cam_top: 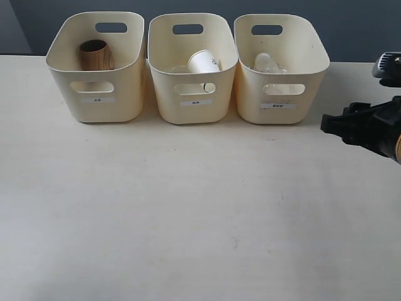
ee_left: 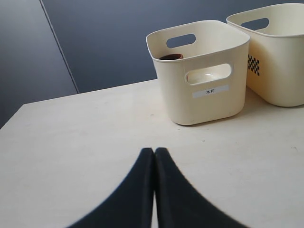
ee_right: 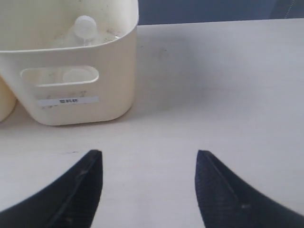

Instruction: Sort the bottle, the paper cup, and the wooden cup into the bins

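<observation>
Now the bins point(cam_top: 191, 94) are lined along the worktop's point(cam_top: 188, 219) 12 o'clock edge; left gripper point(ee_left: 154, 151) pressed together, right gripper point(ee_right: 148, 159) spread.

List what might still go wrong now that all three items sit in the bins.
1. The right claw hangs open close in front of the right bin; a careless move forward could nudge that bin.
2. The paper cup lies tipped on its side in the middle bin, so a jolt might roll it, though the walls should contain it.
3. The bins stand very close together; shoving one would likely shift its neighbours.
</observation>
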Tool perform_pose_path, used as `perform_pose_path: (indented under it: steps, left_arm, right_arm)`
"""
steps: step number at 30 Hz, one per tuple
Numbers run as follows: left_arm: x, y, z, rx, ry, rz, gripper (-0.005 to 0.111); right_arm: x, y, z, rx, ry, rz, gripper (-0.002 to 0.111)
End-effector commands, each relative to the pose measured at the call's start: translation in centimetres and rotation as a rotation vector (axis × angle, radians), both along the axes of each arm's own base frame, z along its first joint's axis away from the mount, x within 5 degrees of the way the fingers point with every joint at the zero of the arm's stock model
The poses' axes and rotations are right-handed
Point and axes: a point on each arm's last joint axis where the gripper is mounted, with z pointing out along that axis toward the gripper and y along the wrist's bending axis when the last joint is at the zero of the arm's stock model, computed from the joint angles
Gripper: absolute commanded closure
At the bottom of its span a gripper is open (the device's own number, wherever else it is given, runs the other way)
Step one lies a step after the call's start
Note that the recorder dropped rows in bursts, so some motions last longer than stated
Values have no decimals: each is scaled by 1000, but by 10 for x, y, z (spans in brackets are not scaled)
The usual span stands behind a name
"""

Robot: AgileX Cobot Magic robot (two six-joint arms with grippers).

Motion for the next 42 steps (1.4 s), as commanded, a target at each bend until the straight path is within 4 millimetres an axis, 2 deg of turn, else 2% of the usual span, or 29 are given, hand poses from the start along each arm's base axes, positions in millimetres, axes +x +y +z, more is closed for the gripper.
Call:
perform_pose_path:
  steps: [1,14,22,33,42]
  left_arm:
    - [0,0,0,-7,-4,-3,107]
    - [0,0,0,-7,-4,-3,107]
    - [0,0,0,-7,-4,-3,107]
    - [0,0,0,-7,-4,-3,107]
    - [0,0,0,-7,-4,-3,107]
  right_arm:
    - [-1,-4,1,9,-17,-37,53]
    - [-3,-5,-2,0,-11,-41,53]
    - [-12,-19,-11,-80,-16,-125,53]
    - [-38,-38,-12,-112,-70,-185,53]
    - [-74,-57,-11,-39,-157,-196,53]
